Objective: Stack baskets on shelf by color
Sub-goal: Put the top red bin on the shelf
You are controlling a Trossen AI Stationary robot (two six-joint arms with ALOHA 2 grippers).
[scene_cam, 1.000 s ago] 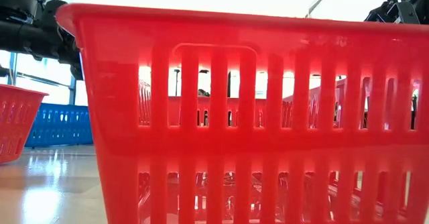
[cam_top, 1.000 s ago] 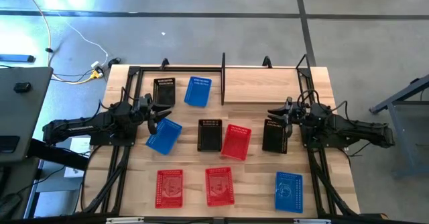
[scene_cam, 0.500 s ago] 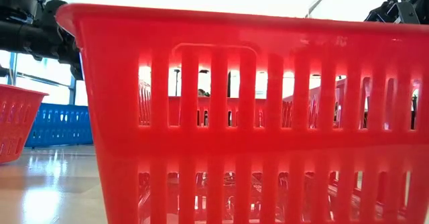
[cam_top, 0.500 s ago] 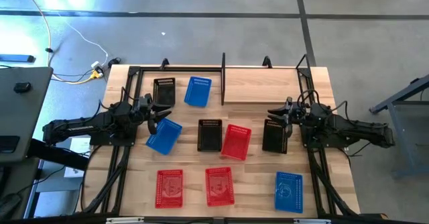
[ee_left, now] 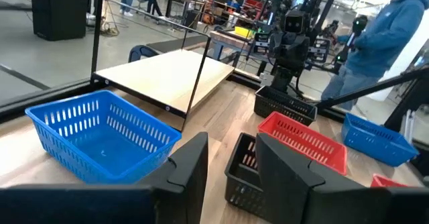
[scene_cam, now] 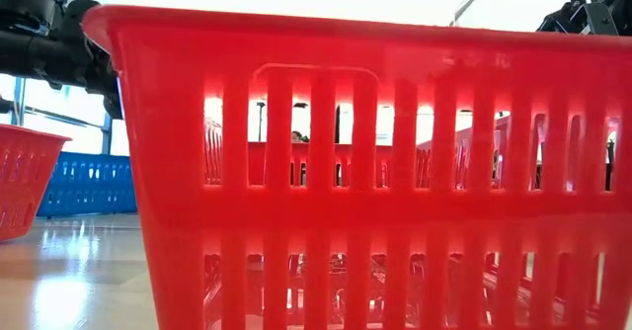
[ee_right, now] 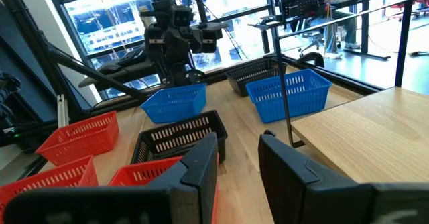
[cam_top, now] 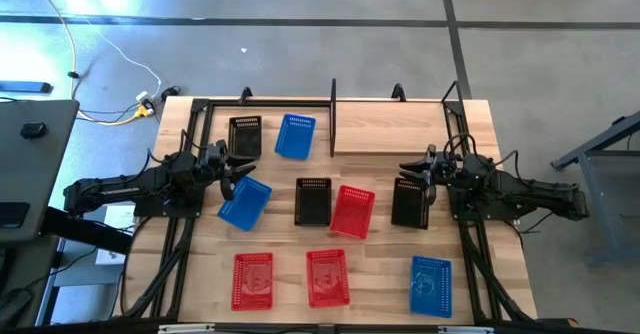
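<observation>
Left gripper (cam_top: 232, 170), fingers apart, hovers at the near blue basket (cam_top: 245, 202); right gripper (cam_top: 418, 170), fingers apart, at a black basket (cam_top: 410, 203). Shelf (cam_top: 333, 114) stands behind. Centre one finger inside the rim before closing.

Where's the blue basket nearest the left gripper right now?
In the high view, that blue basket lies tilted on the table's left half, just in front of the left gripper, left of a black basket.

Baskets (cam_top: 331, 211) are showing in red, blue and black, all perforated. A blue one (cam_top: 244, 202) is lying just beside the dark left gripper (cam_top: 235, 168); a black one (cam_top: 410, 203) beside the dark right gripper (cam_top: 413, 170). Table (cam_top: 385, 138) is showing pale wood grain.
</observation>
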